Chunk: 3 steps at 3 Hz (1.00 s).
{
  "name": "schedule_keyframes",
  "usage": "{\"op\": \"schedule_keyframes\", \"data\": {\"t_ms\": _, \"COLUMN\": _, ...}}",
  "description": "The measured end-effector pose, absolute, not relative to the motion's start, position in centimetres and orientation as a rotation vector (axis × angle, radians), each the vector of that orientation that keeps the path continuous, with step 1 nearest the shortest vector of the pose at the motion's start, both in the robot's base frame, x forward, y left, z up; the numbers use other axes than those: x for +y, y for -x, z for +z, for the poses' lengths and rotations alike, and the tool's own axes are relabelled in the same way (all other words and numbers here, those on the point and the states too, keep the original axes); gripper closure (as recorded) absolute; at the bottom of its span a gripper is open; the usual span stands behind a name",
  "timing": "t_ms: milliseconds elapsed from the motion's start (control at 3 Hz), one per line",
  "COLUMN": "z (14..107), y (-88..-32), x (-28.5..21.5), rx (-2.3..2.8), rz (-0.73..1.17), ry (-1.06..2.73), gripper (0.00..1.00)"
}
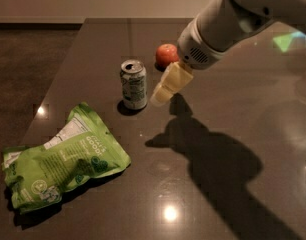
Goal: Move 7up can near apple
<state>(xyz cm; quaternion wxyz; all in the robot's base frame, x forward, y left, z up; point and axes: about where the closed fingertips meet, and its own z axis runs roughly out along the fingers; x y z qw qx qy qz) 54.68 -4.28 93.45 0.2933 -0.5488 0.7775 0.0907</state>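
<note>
The 7up can (133,84) stands upright on the dark table, left of centre, its silver top showing. The red-orange apple (166,54) sits behind it and to its right, about a can's width away. My gripper (161,96), with pale yellow fingers, hangs from the white arm that comes in from the upper right. Its tip is just to the right of the can, close to it, and in front of the apple. It holds nothing that I can see.
A flat green snack bag (60,164) lies at the front left. The table's left edge (53,91) runs diagonally beside the can and the bag. The arm's shadow falls across the table at the centre right.
</note>
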Motion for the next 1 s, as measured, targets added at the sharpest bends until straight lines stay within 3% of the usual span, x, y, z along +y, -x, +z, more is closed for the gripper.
{"op": "schedule_keyframes", "data": {"t_ms": 1000, "z": 91.0, "y": -56.4, "x": 2.5, "rx": 2.070, "rz": 0.360, "ry": 1.371, "gripper": 0.00}}
